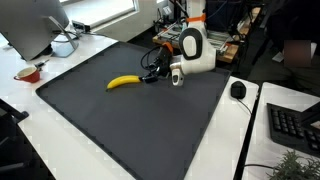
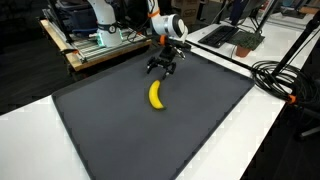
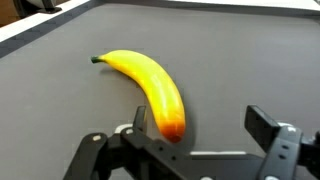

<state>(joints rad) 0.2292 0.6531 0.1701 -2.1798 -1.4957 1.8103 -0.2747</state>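
banana just ahead of open gripper, untouched

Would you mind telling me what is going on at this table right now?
A robot arm is working over a banana that lies flat on a dark mat. Its jaws stand open and low, right at one end of the banana. In the wrist view that end sits between them, closer to one side. Nothing is gripped at this moment, and the banana rests on the mat.
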